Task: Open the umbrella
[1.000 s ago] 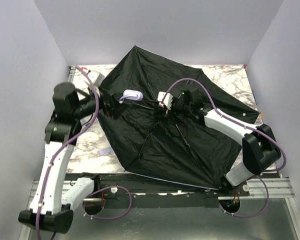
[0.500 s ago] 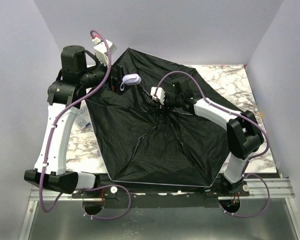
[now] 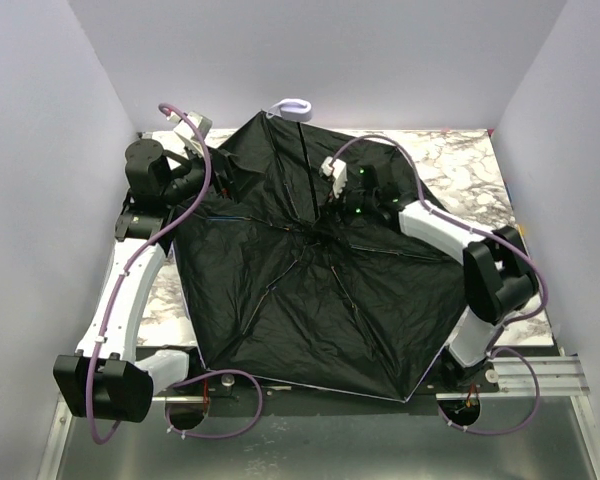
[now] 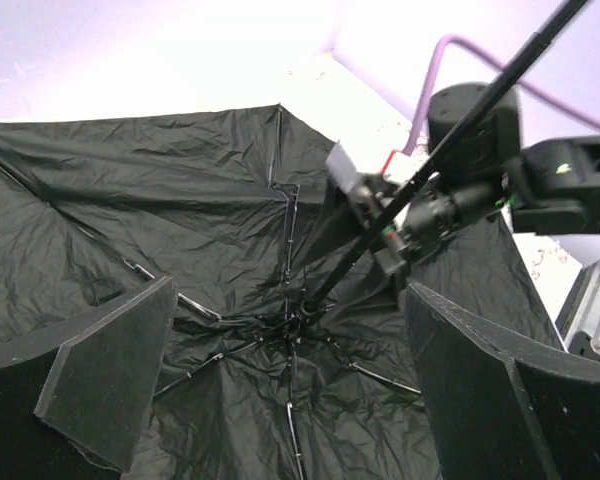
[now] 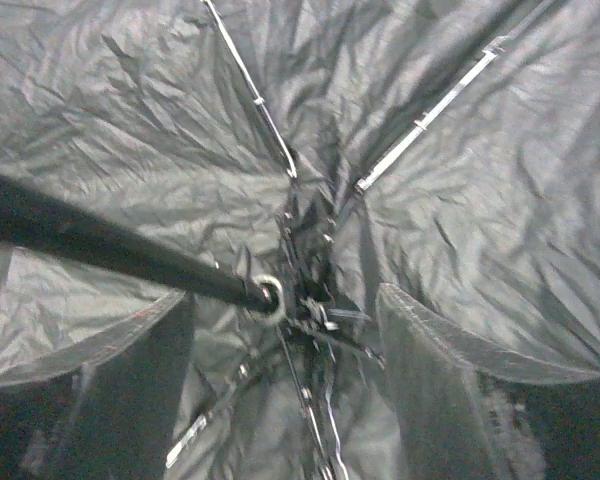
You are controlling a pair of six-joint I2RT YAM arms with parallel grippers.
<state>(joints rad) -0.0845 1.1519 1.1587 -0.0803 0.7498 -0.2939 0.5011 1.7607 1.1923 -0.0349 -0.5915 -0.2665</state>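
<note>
The umbrella (image 3: 310,290) lies spread wide over the table, black inside facing up, ribs fanning out from the hub (image 3: 318,238). Its thin black shaft (image 4: 450,135) rises from the hub (image 4: 295,320) to the pale lavender handle (image 3: 292,107) at the back wall. My left gripper (image 3: 218,178) hovers open over the canopy's left side; its fingers (image 4: 105,375) stand far apart with only fabric below. My right gripper (image 3: 332,212) is open just above the hub (image 5: 298,295). The shaft (image 5: 110,250) passes over its left finger, and neither finger touches it.
Marble tabletop (image 3: 465,165) shows at the back right and along the left edge (image 3: 165,295). White walls close in on three sides. A metal rail (image 3: 535,375) runs along the near edge by the arm bases. The canopy reaches almost to that rail.
</note>
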